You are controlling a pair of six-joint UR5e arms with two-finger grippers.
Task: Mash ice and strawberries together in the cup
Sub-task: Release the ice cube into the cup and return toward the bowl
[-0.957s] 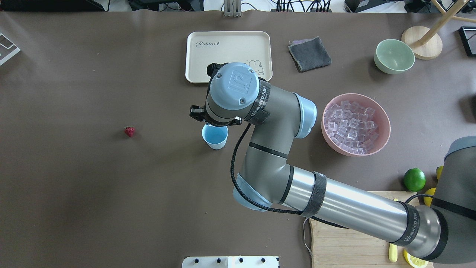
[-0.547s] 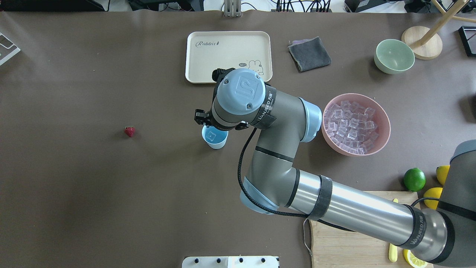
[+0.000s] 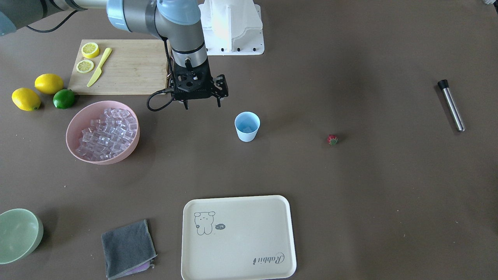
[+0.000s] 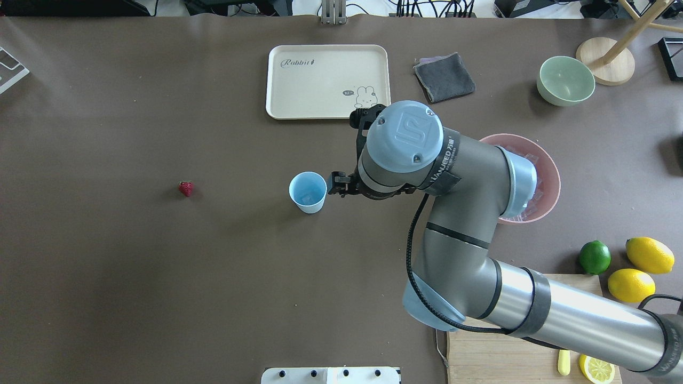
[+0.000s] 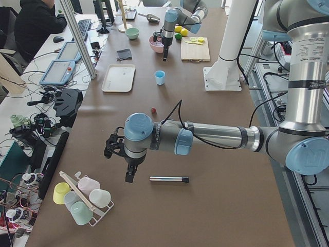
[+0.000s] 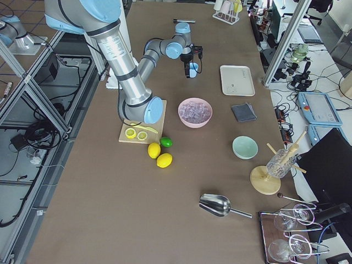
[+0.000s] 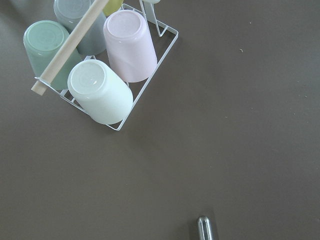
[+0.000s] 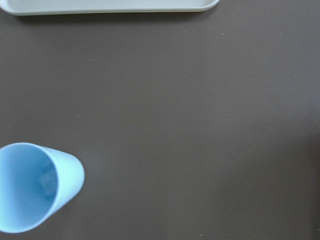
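Observation:
The pale blue cup [image 3: 247, 126] stands upright mid-table, also seen as the cup [image 4: 308, 192] from overhead. One clear ice cube [image 8: 48, 182] lies at its bottom. Many more ice cubes [image 3: 107, 134] fill the pink bowl [image 3: 74, 151]. The strawberry [image 3: 332, 139] lies alone on the table, well apart from the cup. My right gripper [image 3: 203, 105] hovers open and empty between the cup and the pink bowl. My left gripper [image 5: 129, 175] hangs far off near a steel rod [image 5: 168, 179]; it is open.
A cream tray [image 4: 328, 80] and a grey cloth [image 4: 444, 77] lie beyond the cup. A green bowl [image 4: 565, 80], a lime [image 4: 594, 257], lemons [image 4: 640, 269] and a cutting board [image 3: 124, 66] are on my right. A rack of cups [image 7: 100, 65] is under my left wrist.
My right arm has swung away from above the cup toward the pink bowl. An ice cube has come to lie in the cup. The strawberry has not moved.

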